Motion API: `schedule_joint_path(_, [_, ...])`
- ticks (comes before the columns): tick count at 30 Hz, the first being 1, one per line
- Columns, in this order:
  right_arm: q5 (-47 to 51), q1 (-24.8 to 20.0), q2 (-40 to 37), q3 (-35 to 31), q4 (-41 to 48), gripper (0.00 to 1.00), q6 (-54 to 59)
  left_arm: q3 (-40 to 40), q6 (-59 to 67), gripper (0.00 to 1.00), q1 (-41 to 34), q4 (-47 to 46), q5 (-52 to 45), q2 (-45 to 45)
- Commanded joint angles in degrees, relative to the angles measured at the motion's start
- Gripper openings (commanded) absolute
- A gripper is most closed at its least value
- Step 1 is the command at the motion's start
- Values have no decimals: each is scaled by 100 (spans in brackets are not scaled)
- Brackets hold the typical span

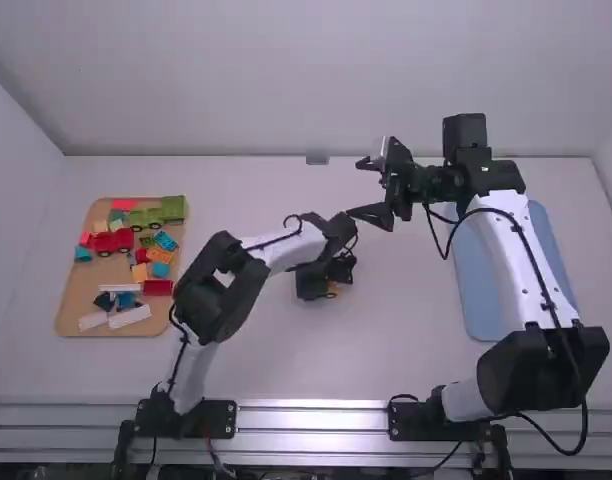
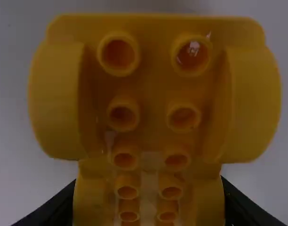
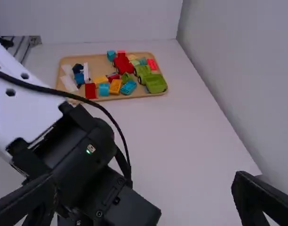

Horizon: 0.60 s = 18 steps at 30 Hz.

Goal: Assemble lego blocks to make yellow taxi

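- The white tabletop (image 1: pixel 236 365) spans the high view, with both arms reaching over it from the near edge.
- The right arm (image 1: pixel 511 265) extends away from its base, then bends inward, passing over part of the blue tray.
- The left arm (image 1: pixel 223 290) leans inward across the middle of the tabletop.
- The blue tray (image 1: pixel 478 310) lies on the right side, partly covered by the right arm.
- The wooden tray (image 1: pixel 81 282) lies on the left side, holding loose pieces.
- The right claw (image 1: pixel 372 190) is open and holds nothing, its two fingers (image 3: pixel 261 200) spread wide apart.
- The left claw (image 1: pixel 338 274) is closed on the yellow wheeled piece, a finger on either side of it.
- The green truck (image 1: pixel 172 208) sits at the far right corner of the wooden tray.
- The yellow wheeled piece (image 2: pixel 153 35) is in the left claw, between the two trays, its studded top towards the wrist camera.
- The red car (image 1: pixel 114 241) is on the wooden tray, near the green truck.
- Two white bricks (image 1: pixel 130 316) lie at the tray's near end.
- Small orange (image 1: pixel 160 256), teal and red blocks lie scattered around them.
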<state>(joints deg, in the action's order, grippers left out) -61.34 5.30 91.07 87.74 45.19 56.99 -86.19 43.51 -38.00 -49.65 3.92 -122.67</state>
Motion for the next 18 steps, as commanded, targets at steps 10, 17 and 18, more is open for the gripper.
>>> schedule_joint_path(10, [-367,-44,-76,155,-15,99,31,74,157,99,214,188,24,431])
schedule_joint_path(17, [-468,103,-74,155,-20,99,57,-382,-195,99,1040,356,396,988])
schedule_joint_path(18, [-468,166,-74,155,-11,99,181,-535,-223,99,1331,348,525,1161])
